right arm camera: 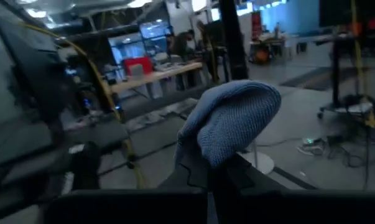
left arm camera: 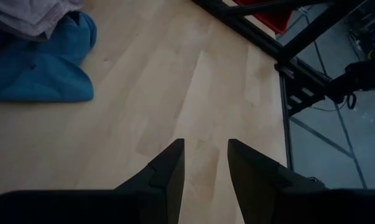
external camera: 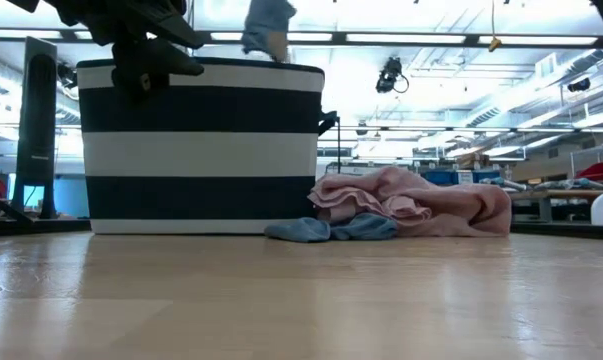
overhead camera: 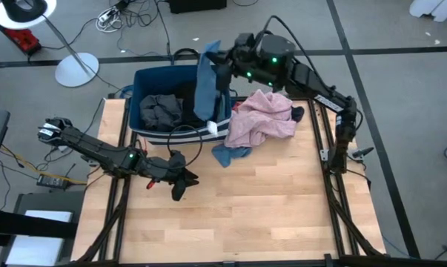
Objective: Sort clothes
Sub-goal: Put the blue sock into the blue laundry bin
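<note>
High view has the right gripper (overhead camera: 217,67) up over the dark blue fabric bin (overhead camera: 145,81), clamped tight on a grey-blue garment (overhead camera: 206,89) that hangs down from it toward the bin's inside. Right wrist view backs that up: the same blue knit is bunched right over the pinched fingers (right arm camera: 203,177).

Inside the bin there's a dark grey garment (overhead camera: 160,110) lying crumpled. Just beside the bin, on the wooden table (overhead camera: 282,200), sits a pink garment (overhead camera: 264,119) in a loose heap, and a bright blue piece (overhead camera: 229,154) pokes out from under its near edge. From the low view the pink heap and blue piece are touching the bin's striped base.

Left gripper (overhead camera: 180,182) hangs over bare table near the left side, well apart from the clothes, fingers (left arm camera: 168,174) spread and holding nothing.
</note>
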